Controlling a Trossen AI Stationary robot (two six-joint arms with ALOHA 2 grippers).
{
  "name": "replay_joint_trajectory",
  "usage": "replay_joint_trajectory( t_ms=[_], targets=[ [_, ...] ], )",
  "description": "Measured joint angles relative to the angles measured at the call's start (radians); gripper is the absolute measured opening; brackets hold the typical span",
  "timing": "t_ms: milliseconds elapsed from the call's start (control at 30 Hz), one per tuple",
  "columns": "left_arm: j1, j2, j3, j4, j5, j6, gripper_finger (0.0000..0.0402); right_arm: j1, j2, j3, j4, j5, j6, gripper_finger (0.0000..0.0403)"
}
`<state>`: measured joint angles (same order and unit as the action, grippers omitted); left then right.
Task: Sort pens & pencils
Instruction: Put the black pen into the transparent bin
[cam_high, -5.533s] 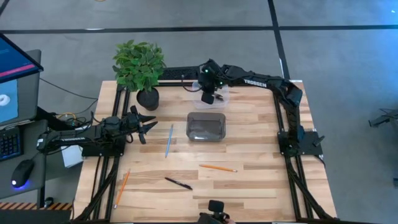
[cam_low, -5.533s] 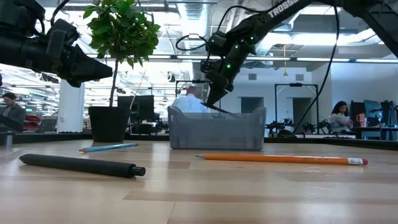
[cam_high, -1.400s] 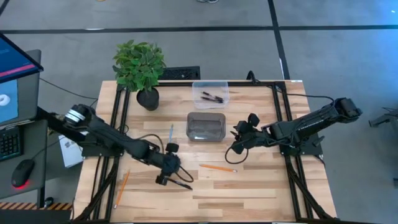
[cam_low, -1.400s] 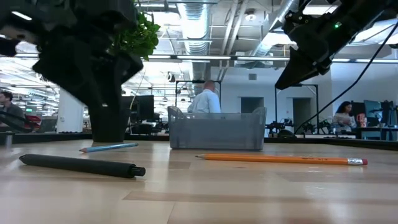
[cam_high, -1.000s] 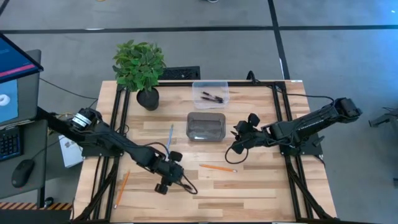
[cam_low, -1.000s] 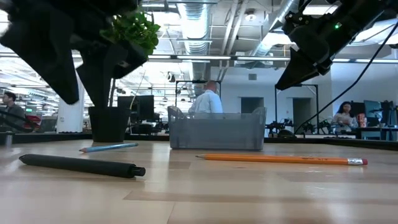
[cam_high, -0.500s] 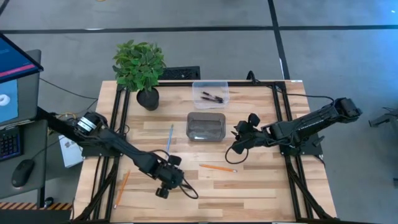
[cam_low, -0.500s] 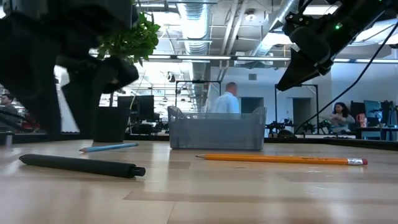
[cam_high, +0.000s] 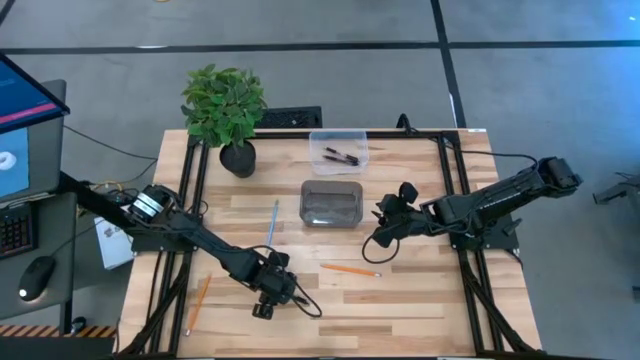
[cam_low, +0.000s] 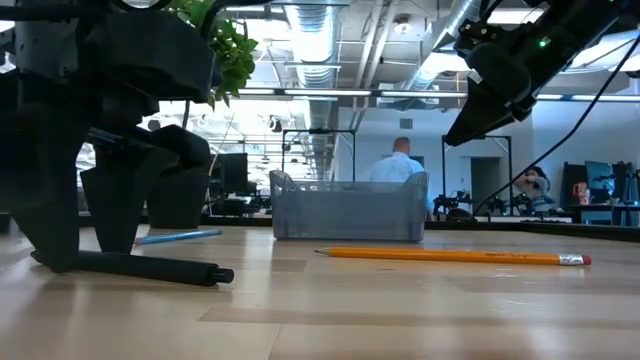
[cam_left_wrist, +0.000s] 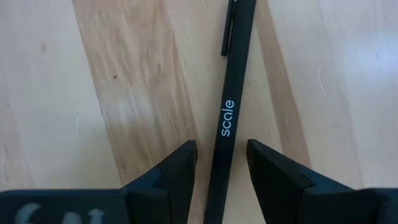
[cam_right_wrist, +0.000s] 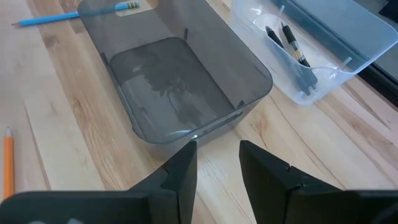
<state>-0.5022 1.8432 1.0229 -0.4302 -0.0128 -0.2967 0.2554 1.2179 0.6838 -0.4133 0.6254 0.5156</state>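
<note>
Dropping my left gripper (cam_left_wrist: 221, 163) down: fingers now open astride the black pen (cam_left_wrist: 227, 118), so I can pinch it.

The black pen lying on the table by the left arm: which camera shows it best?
The left wrist view: the black pen fills the frame between the open left gripper's fingers, its lettering readable. The low view shows it side-on on the table. The high view mostly hides it under the gripper; the right wrist view misses it.
</note>
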Motion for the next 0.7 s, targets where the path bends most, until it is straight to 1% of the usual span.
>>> replay_joint_trajectory(
  t_ms=[367, 567, 700],
  targets=[
    [0.000, -0.003, -0.003, 0.018, -0.004, 0.007, 0.0142, 0.000, 0.000, 0.000, -0.001, 0.000, 0.000, 0.0145],
    [0.000, -0.002, -0.004, 0.018, -0.023, 0.043, 0.0142, 0.000, 0.000, 0.000, -0.001, 0.000, 0.000, 0.0145],
    [0.000, -0.001, -0.004, 0.014, -0.026, 0.032, 0.0129, 0.000, 0.000, 0.000, -0.001, 0.000, 0.000, 0.0141]
  ],
)
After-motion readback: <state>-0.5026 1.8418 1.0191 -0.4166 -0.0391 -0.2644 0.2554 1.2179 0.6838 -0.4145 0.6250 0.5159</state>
